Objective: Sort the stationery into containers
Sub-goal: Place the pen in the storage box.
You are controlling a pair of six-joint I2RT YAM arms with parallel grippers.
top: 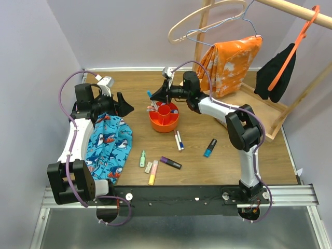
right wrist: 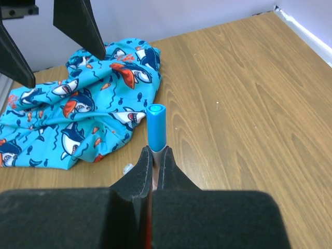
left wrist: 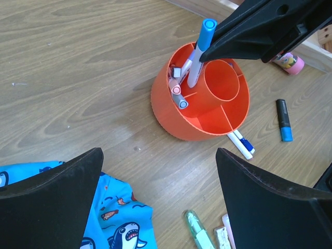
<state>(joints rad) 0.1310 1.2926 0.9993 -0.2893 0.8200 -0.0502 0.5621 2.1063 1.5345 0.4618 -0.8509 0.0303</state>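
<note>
The red-orange bowl (top: pixel 164 117) stands mid-table and also shows in the left wrist view (left wrist: pixel 207 122). My right gripper (top: pixel 154 97) (right wrist: pixel 156 151) is shut on a white marker with a blue cap (right wrist: pixel 156 127) (left wrist: pixel 199 52). It holds the marker upright, its lower end in the bowl's left compartment beside other markers (left wrist: pixel 177 85). My left gripper (top: pixel 124 106) (left wrist: pixel 158 192) is open and empty, left of the bowl. Loose on the table in front of the bowl: two white pens (top: pixel 179 140), a blue-black marker (top: pixel 210 148), a purple marker (top: pixel 170 163), a pale green one (top: pixel 142 158) and a yellow highlighter (top: pixel 153 174).
The blue shark-print cloth (top: pixel 109 145) lies left of the loose pens, under my left arm. A wooden rack (top: pixel 270 111) with an orange garment (top: pixel 231 65) and a black one (top: pixel 275 72) on hangers stands at the back right. A pink object (left wrist: pixel 290 61) lies to the right of the bowl.
</note>
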